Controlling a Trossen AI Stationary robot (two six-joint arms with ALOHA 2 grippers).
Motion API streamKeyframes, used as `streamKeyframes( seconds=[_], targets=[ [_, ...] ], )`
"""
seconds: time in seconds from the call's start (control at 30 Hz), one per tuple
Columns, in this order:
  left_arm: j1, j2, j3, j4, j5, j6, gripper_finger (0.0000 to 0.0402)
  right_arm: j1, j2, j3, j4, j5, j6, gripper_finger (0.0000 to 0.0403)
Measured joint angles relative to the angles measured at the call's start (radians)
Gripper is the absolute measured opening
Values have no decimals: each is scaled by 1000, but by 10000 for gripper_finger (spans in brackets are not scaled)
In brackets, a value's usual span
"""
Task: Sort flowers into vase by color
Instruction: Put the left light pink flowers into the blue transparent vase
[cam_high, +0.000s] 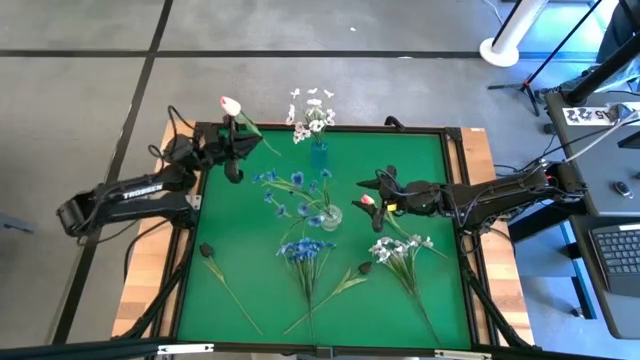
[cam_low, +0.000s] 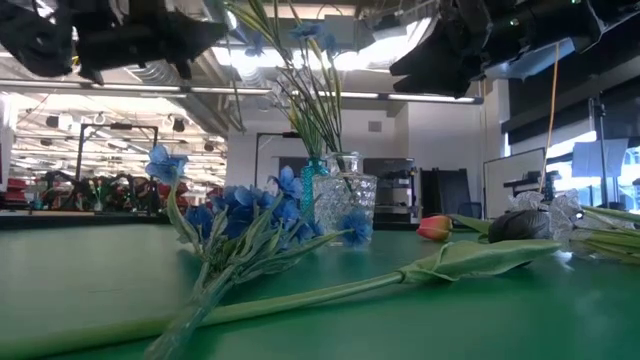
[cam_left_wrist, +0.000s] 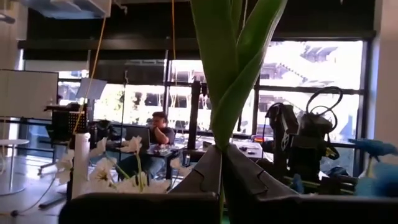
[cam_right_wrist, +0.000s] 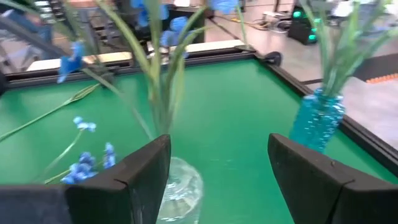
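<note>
1. Near the front edge of the table (cam_high: 440, 150), three stems lie flat: a dark tulip (cam_high: 207, 250) toward the front left corner, a blue spray (cam_high: 305, 250) in the middle, and beside it a second dark tulip (cam_high: 364, 269).
2. A white spray (cam_high: 400, 250) lies toward the front right, and a pink tulip (cam_high: 367, 200) lies just under the right gripper.
3. Two vases stand mid-table: a clear vase (cam_high: 331, 216) with blue blossoms (cam_high: 295, 190), and behind it a blue vase (cam_high: 318, 155) with white blossoms (cam_high: 312, 112).
4. The right gripper (cam_right_wrist: 217, 174) hovers right of the clear vase, fingers spread wide and holding nothing.
5. The left gripper (cam_high: 232, 150) is raised at the back left corner, fingers clamped on the stalk of a second pink tulip (cam_high: 231, 104), whose bloom hangs beyond the back edge.
6. Past the table, the left wrist view shows a person (cam_left_wrist: 158, 127) seated at a desk.
</note>
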Motion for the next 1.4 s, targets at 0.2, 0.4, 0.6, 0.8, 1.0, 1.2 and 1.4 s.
streamKeyframes(
  seconds=[0.2, 0.4, 0.6, 0.8, 1.0, 1.2, 1.4],
  targets=[
    [21, 191, 0, 240, 36, -25, 0, 0, 0, 0, -1, 52, 7, 268],
    [25, 394, 64, 382, 84, -54, 0, 0, 0, 0, 0, 79, 9, 268],
    [23, 515, 163, 462, 134, -114, 0, 0, 0, 0, -1, 80, 18, 268],
    [16, 554, 210, 462, 129, -111, 0, 0, 0, 0, -2, 80, 11, 268],
    [15, 576, 223, 463, 122, -81, 0, 0, 0, 0, -3, 80, 8, 268],
    [-5, 640, 225, 472, 113, -56, 0, 0, 0, 0, -2, 80, 8, 268],
    [-31, 730, 234, 610, 71, -42, 0, 0, 0, 0, -2, 80, 10, 268]
  ],
)
